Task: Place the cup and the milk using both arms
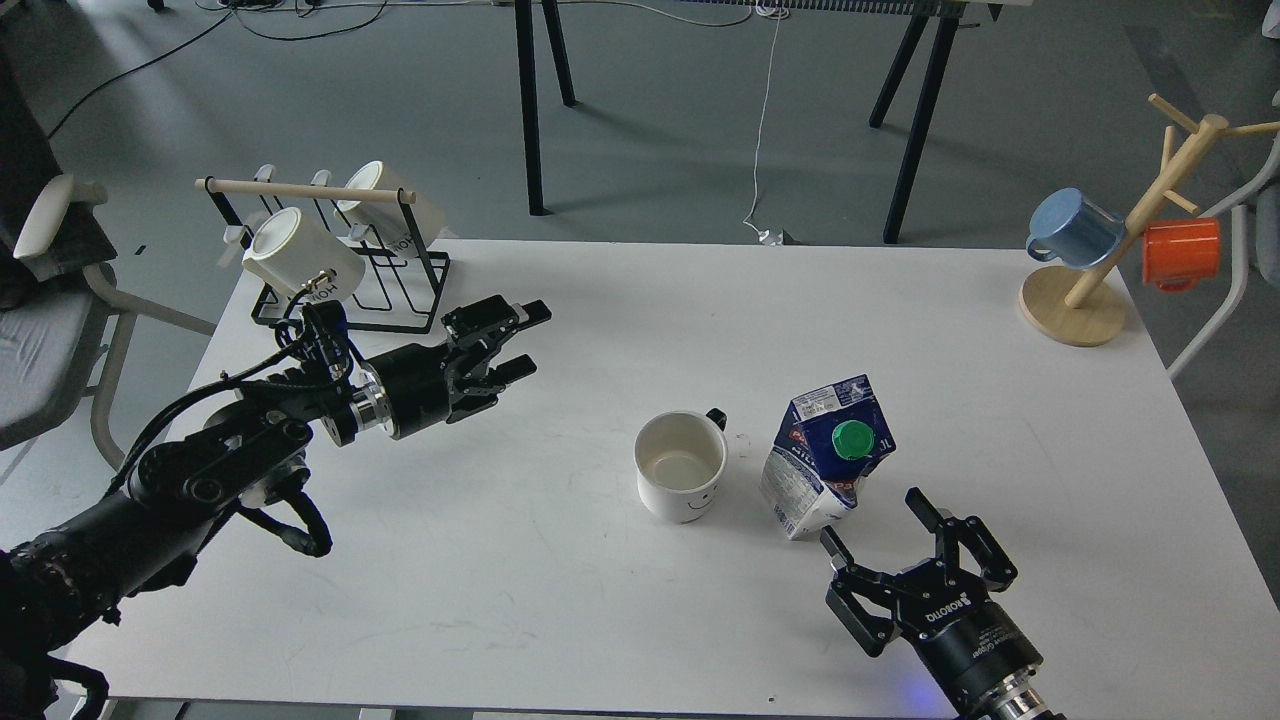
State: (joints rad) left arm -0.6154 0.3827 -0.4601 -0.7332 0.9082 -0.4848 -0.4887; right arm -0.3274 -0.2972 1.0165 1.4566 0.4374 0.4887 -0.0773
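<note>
A white cup (681, 466) with a smiley face and a dark handle stands upright on the white table (620, 300), near the middle. A blue milk carton (822, 455) with a green cap stands just right of the cup, free of any gripper. My right gripper (880, 520) is open and empty, just below and to the right of the carton. My left gripper (522, 338) is open and empty, hovering over the table left of the cup.
A black wire rack (340, 260) with two white mugs stands at the back left. A wooden mug tree (1105, 270) holding a blue mug (1072, 228) and an orange mug (1180, 252) stands at the back right corner. Black table legs stand on the floor behind.
</note>
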